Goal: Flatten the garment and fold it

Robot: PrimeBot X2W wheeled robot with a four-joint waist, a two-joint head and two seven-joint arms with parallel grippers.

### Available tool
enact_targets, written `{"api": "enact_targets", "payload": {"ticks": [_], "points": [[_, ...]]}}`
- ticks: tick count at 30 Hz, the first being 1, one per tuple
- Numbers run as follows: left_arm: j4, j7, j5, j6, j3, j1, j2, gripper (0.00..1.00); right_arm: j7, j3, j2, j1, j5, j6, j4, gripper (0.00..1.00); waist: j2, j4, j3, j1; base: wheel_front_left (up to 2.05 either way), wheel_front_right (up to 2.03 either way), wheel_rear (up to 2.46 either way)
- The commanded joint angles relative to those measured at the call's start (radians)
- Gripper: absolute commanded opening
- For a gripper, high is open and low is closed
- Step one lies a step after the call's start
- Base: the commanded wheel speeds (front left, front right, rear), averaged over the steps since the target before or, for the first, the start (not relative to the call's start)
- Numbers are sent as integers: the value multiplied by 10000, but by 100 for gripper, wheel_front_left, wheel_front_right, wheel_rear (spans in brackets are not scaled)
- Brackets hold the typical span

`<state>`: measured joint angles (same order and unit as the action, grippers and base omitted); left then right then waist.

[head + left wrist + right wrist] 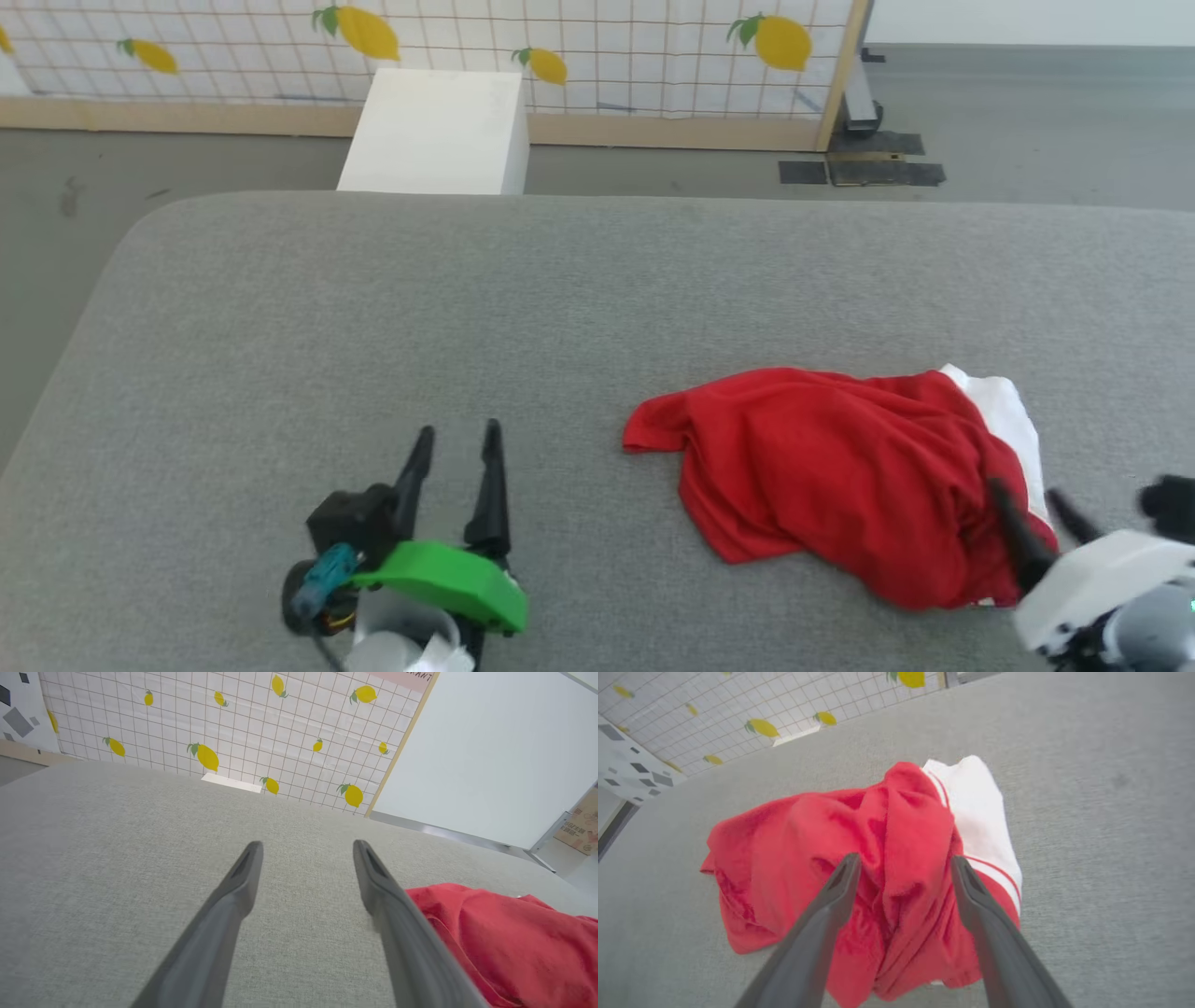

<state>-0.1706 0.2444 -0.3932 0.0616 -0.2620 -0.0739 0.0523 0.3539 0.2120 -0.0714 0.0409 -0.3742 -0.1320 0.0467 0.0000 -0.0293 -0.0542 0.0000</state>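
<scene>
Grey soft table [373, 308] under all. Red garment [840, 467] lies on it in crumpled heap, right under right gripper [1025, 490], well off to side of left gripper [458, 428]. White sleeve [1013, 420] pokes out just past right fingertips. Both grippers spread wide, holding nothing. Garment not flat yet, no fold made. Looks like all work left: spread, smooth, fold.

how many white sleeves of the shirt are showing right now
1: one white sleeve at the right edge of the crumpled red garment, on the grey table. The other may be hidden in the folds.
</scene>
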Motion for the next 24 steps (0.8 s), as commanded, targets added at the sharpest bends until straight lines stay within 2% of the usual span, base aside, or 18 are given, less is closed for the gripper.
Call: {"api": "enact_targets", "payload": {"ticks": [1,5,7,12,16,21,24], "points": [[-142,-250,-256,-55,-175,-451,-20,100,-265,343,61,-109,-116,13,-294,100,0,245,32,0,0,0,0],[-664,-1406,-763,-38,-947,-1885,-20,100,-460,1144,158,-167,78,13,-839,100,0,589,-125,0,0,0,0],[-1064,-2232,-1192,111,-1381,-2815,-20,100,-426,1417,182,-242,154,13,-990,100,0,782,-263,0,0,0,0],[-2831,-5292,-1704,583,-2795,-5175,-20,100,-358,1535,204,-472,362,13,-1080,100,0,1435,-717,0,0,0,0],[-4297,-7072,-1672,944,-3730,-6498,-20,100,-391,1324,208,-587,86,13,-807,100,0,1968,-1087,0,0,0,0],[-5933,-8762,-1607,1235,-4888,-7223,-20,100,-650,1137,210,-713,-97,13,-417,100,0,2433,-1475,0,0,0,0],[-6476,-9041,-1317,1072,-5438,-7317,-20,100,-727,1133,210,-759,-76,13,-331,100,0,2471,-1570,0,0,0,0]]}}
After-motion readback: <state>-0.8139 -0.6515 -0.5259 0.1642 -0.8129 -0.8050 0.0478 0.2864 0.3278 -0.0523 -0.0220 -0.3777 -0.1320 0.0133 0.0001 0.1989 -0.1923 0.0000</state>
